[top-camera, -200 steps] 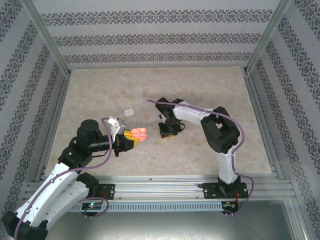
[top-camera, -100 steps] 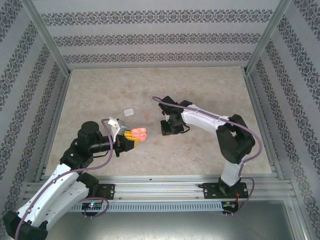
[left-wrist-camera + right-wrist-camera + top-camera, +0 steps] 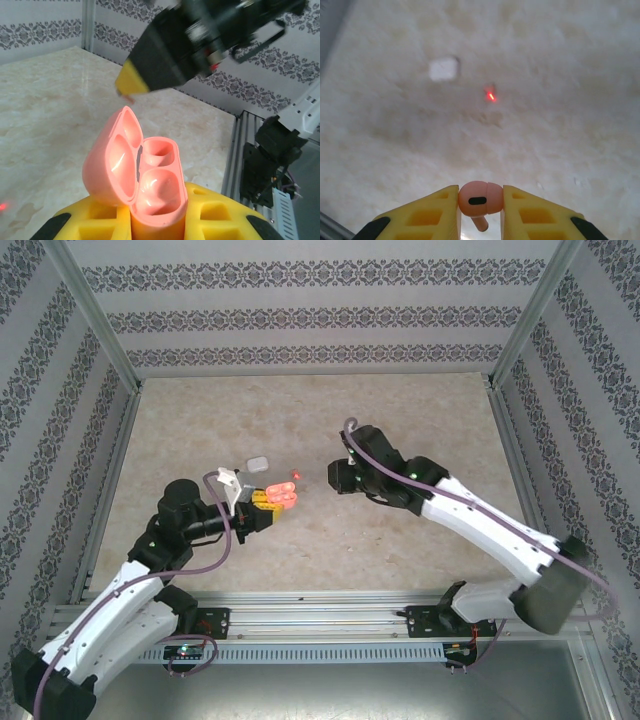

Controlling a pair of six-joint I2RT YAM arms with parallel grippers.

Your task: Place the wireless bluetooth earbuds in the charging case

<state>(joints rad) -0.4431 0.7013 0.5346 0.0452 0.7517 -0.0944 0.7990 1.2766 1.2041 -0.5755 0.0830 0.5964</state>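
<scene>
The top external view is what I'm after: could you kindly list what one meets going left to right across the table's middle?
white case → open salmon case → loose salmon-red earbud → right gripper, pinching a second earbud

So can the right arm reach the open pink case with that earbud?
Probably yes: the pink case sits open in the left fingers, and nothing lies between it and the earbud in the right fingers.
</scene>
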